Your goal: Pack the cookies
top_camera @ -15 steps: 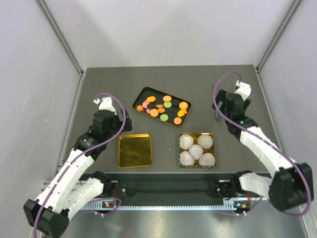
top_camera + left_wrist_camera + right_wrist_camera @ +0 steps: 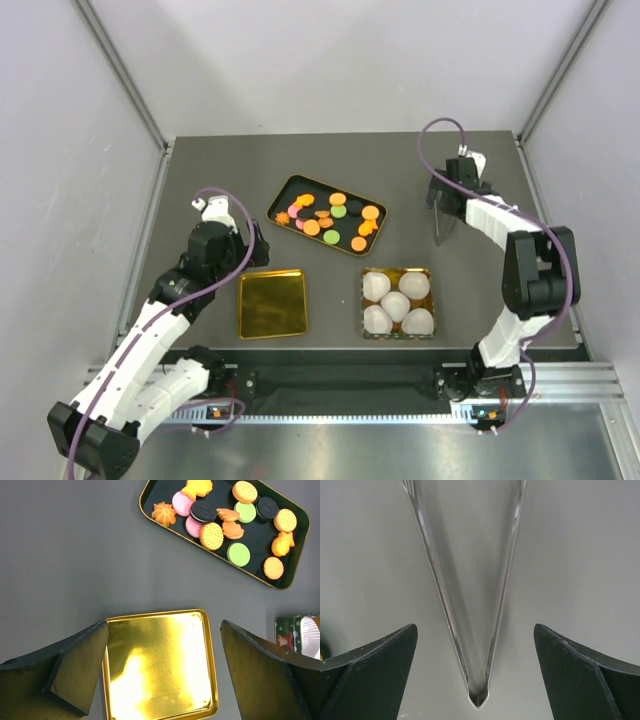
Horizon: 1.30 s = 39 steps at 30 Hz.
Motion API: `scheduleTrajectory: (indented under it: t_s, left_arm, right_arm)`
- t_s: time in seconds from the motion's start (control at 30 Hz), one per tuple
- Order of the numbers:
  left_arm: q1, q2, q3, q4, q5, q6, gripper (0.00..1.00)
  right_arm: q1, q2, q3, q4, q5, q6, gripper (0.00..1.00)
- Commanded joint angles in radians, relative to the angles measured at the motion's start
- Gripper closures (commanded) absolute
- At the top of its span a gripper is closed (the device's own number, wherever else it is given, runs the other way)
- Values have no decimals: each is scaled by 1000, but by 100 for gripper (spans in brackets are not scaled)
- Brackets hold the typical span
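Left fingers (image 2: 60,675), right fingers (image 2: 365,667) wide apart

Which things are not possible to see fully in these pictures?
1. Right wrist view: the tips of the tongs, cut off by the top edge.
2. Left wrist view: most of the tin, cut off by the right edge.
3. Top view: patterns on the cookies, too small.

White arm links (image 2: 140,345), black joints (image 2: 212,250), looping purple cables (image 2: 232,193), black wedge jaws.
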Motion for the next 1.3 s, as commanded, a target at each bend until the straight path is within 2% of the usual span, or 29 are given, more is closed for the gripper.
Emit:
scheduleTrajectory:
  t_s: [0.0, 0.2, 0.57, 0.9, 1.07, 1.27]
  left_arm:
    - [4, -4, 32, 16, 18, 11, 1]
    - [4, 8, 32, 18, 31, 14, 1]
    - [4, 22, 30, 18, 35, 13, 1]
    - [4, 31, 30, 18, 32, 13, 1]
    - [4, 29, 29, 16, 28, 13, 1]
    - [4, 32, 29, 16, 26, 13, 1]
  right_arm:
    - [-16, 49, 73, -12, -57, -19, 0]
    - [-30, 136, 94, -12, -89, -16, 1]
    - [-59, 176, 90, -3, -172, -11, 16]
    - [-62, 216, 130, -38, -200, -14, 21]
    - [-62, 206, 111, -40, -203, -11, 27]
    - [-64, 184, 113, -43, -198, -17, 46]
